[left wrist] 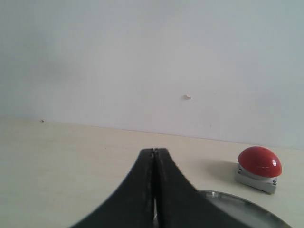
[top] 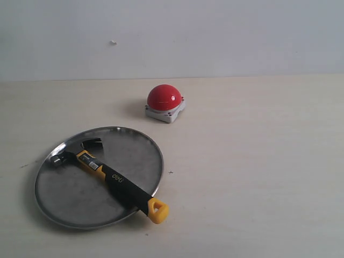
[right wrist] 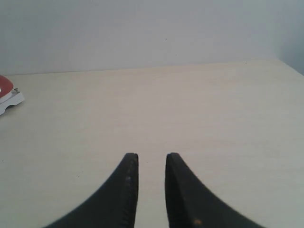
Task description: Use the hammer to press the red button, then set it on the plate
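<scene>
Outside, the hammer (top: 107, 177) lies across the plate (top: 70, 207), its yellow loop overhanging the rim. The red button (top: 165, 98) stands beyond the plate on the bench (top: 258, 177). At the left wrist, the left gripper (left wrist: 154, 151) is clenched on nothing, near the plate's rim. At the right wrist, the right gripper (right wrist: 151, 156) is released, empty.

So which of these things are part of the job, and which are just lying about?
Part of the job: hammer, red button, plate.
Just background: table, wall, small white speck on the wall.
</scene>
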